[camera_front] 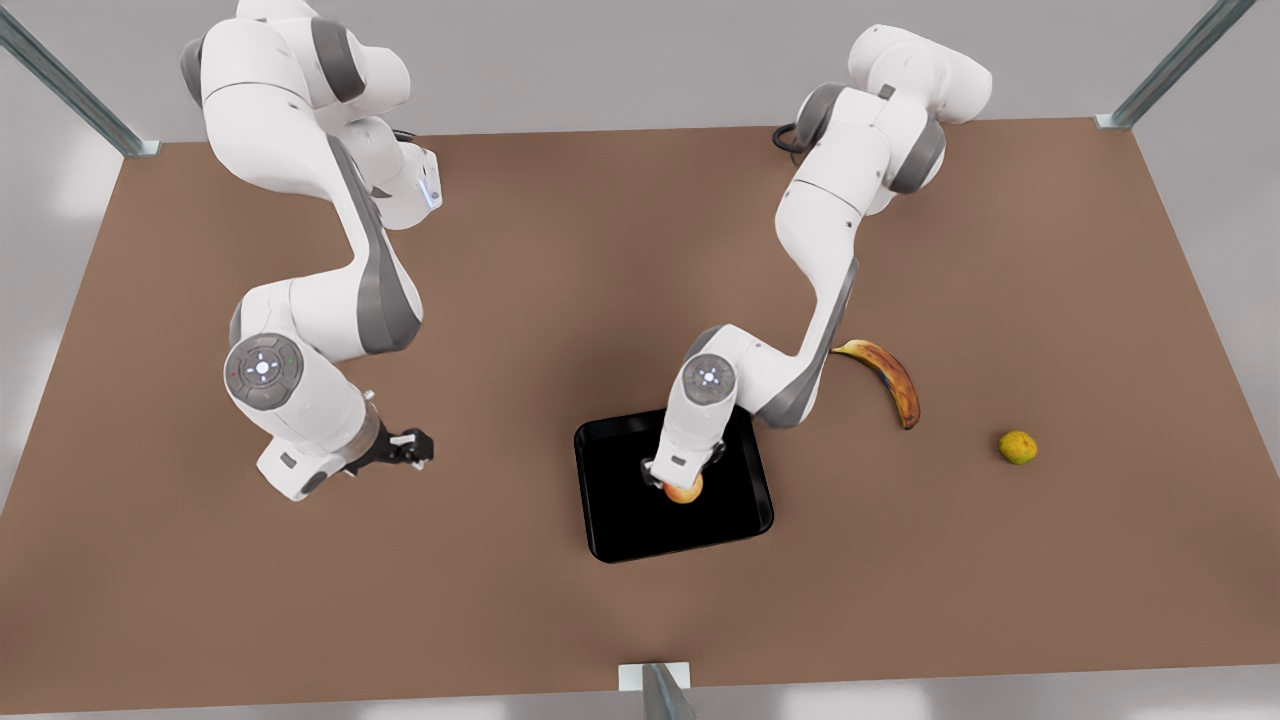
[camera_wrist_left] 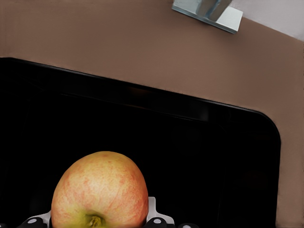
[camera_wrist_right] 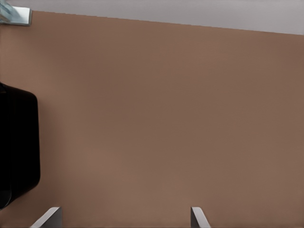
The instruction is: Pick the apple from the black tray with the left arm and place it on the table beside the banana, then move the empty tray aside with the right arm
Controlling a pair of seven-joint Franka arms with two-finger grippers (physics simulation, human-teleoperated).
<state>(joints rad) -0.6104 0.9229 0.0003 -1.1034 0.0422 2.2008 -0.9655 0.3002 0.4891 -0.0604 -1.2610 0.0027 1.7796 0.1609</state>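
The red-pink and yellow apple (camera_front: 684, 490) (camera_wrist_left: 99, 190) sits low over the middle of the glossy black tray (camera_front: 620, 520) (camera_wrist_left: 199, 156). My left gripper (camera_front: 681, 480) (camera_wrist_left: 97, 223), on the arm at the front view's right, reaches down into the tray and is shut on the apple, one finger on each side. The blotched banana (camera_front: 893, 377) lies on the brown table (camera_front: 500, 280) just to the front view's right of the tray. My right gripper (camera_front: 418, 447) (camera_wrist_right: 123, 221) waits open over bare table at the front view's left, well away from the tray (camera_wrist_right: 16, 147).
A small yellow-green citrus-like fruit (camera_front: 1017, 447) lies past the banana toward the front view's right. Grey metal posts (camera_front: 655, 685) (camera_wrist_left: 209, 12) stand at the table's edges and corners. Bare tabletop stretches between the tray and the right gripper.
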